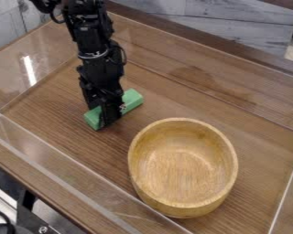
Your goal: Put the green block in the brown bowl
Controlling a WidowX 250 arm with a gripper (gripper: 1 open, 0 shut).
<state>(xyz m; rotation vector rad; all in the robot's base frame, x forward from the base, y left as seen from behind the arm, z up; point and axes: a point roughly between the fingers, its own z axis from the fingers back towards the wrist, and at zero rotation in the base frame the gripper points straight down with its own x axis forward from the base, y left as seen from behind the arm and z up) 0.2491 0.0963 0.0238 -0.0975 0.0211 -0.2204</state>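
The green block (129, 100) lies flat on the wooden tabletop, left of centre, angled toward the back right. My black gripper (107, 112) points straight down onto it. Its fingers straddle the block's middle and are shut on it, with the block still resting on the table. Green ends stick out on both sides of the fingers. The brown bowl (181, 124) stands upright and empty at the front right, about a block's length from the gripper.
Clear plastic walls (63, 187) enclose the wooden tabletop (198, 87) on the front and left sides. A grey ledge (253, 27) runs along the back. Dark hardware (39, 224) sits below the front-left corner.
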